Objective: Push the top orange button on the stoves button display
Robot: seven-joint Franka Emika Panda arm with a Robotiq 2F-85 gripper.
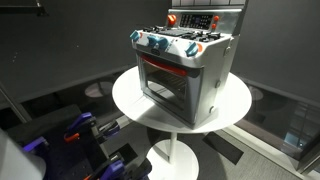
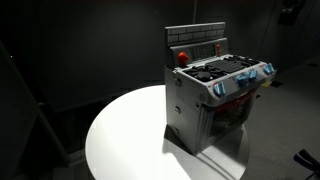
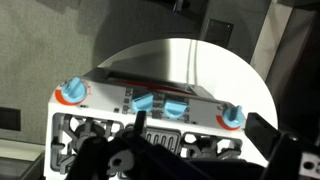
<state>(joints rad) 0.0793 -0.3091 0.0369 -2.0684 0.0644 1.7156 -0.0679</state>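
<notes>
The silver-grey toy stove (image 1: pixel 185 75) stands on a round white table (image 1: pixel 130 95), also in an exterior view (image 2: pixel 215 100). Its door handle is red-orange. The upright button display (image 1: pixel 195 20) rises at the stove's back, with small orange-red buttons at its ends (image 1: pixel 172 19). It also shows in an exterior view (image 2: pixel 195 38). In the wrist view I look down on the blue-and-white knobs (image 3: pixel 160 103) and dark burners. My gripper (image 3: pixel 200 125) hovers above the stove top, its dark fingers apart and empty. The display is hidden in the wrist view.
The white table (image 3: pixel 200 65) extends past the stove's front, with bare tabletop on its side (image 2: pixel 125 135). Purple and black equipment (image 1: pixel 75 135) sits low beside the table's pedestal. Dark walls surround the scene.
</notes>
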